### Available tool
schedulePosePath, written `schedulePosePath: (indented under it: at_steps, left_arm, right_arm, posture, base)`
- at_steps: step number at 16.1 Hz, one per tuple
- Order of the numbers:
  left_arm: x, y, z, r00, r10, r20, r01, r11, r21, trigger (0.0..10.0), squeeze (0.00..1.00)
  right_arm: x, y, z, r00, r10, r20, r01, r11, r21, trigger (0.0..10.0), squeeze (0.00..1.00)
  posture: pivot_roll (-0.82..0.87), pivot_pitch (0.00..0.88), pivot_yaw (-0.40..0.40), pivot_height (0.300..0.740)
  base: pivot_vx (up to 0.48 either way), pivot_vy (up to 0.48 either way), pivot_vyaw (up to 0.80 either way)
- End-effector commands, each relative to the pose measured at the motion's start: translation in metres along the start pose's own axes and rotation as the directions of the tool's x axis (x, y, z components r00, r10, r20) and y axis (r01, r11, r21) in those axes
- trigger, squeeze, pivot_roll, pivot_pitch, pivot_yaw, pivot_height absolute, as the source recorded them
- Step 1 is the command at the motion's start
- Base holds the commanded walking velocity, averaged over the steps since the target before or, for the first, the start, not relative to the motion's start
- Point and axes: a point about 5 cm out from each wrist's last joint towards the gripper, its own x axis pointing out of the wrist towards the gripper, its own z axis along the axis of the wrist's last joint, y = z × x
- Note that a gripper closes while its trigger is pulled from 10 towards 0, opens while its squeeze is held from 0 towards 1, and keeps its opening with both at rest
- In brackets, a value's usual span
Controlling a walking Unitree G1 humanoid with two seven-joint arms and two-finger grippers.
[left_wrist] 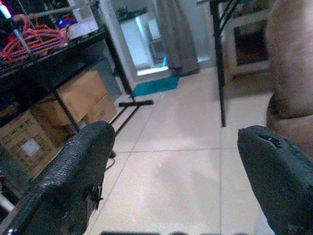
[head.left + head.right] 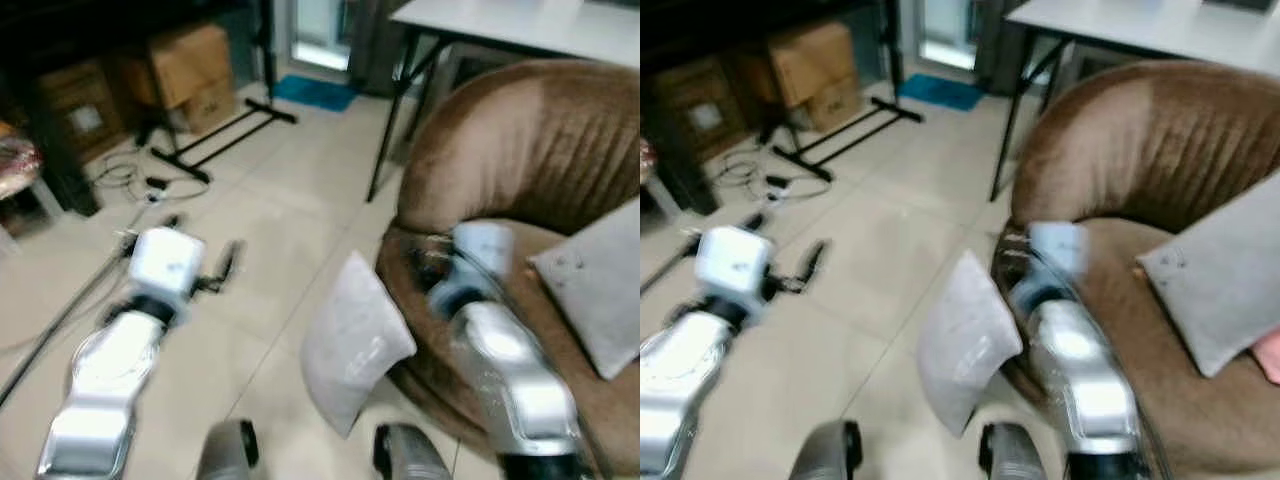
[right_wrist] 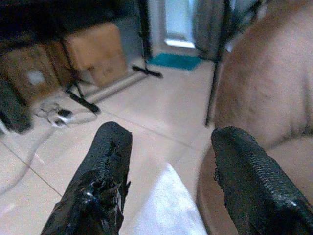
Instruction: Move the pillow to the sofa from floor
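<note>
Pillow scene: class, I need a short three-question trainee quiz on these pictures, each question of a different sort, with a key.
1. True or false: the grey pillow by the sofa stands on the floor tiles.
2. What lies on the sofa seat? A) second pillow B) box C) cable
3. Fill in: the right gripper hovers above the floor pillow with fingers ____.

Key: 1 true; 2 A; 3 open. The left gripper is open too, over bare tiles.

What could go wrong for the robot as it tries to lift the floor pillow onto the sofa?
The grey fabric pillow leans upright against the brown velvet sofa, so a nudge from the open right gripper may topple it. A second grey cushion already takes up seat space. Loose cables could snag feet.
</note>
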Motion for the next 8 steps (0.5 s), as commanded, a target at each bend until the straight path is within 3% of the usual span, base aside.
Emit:
schedulePosePath:
  at_steps: [1,6,8]
  left_arm:
    - [0.0021,-0.0081,0.0021,1.000,-0.028,0.009,0.028,1.000,-0.008,10.0,0.00]
    - [0.0027,-0.0083,0.0017,1.000,-0.028,0.008,0.028,1.000,-0.004,10.0,0.00]
    - [0.0026,-0.0110,-0.0019,0.999,-0.034,-0.013,0.034,0.999,0.019,10.0,0.00]
  right_arm:
    - [-0.0045,-0.0166,-0.0027,0.998,-0.062,-0.013,0.061,0.998,-0.019,10.0,0.00]
    - [-0.0037,-0.0166,-0.0019,0.998,-0.060,-0.011,0.060,0.998,-0.020,10.0,0.00]
    - [-0.0037,-0.0168,-0.0021,0.998,-0.057,-0.013,0.057,0.998,-0.022,10.0,0.00]
  posture:
    - [-0.13,0.000,-0.003,0.610]
    - [-0.13,0.000,-0.005,0.610]
    - [-0.13,0.000,-0.006,0.610]
  base:
    - [0.277,0.000,0.00]
    - [0.274,0.000,0.00]
    - [0.000,0.000,0.00]
